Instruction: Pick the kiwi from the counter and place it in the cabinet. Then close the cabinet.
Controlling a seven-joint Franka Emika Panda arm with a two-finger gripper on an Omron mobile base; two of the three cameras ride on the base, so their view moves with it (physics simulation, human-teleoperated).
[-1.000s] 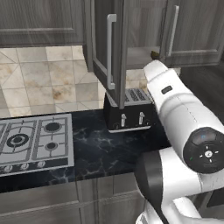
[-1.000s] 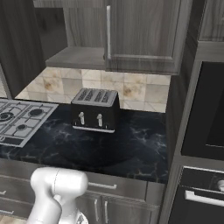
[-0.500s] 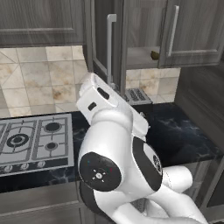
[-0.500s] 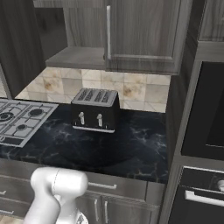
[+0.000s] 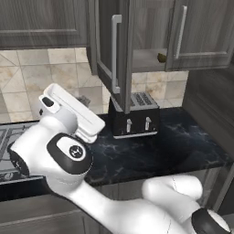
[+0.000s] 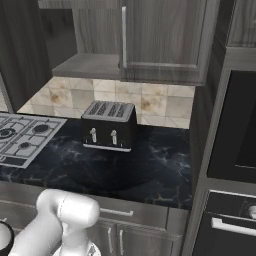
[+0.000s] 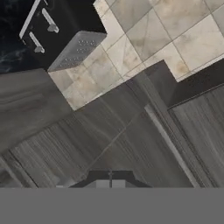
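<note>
Black marble-look surface (image 5: 183,137) with thin white veins carries one boxy black toaster (image 5: 135,114), four slots on top. One small olive-brown oval kiwi (image 5: 161,57) lies on the grey inner shelf of the dark wood-grain cabinet (image 5: 192,32); one door (image 5: 114,50) stands open, two silver bar handles visible. End effector's jaw state cannot be told.
</note>
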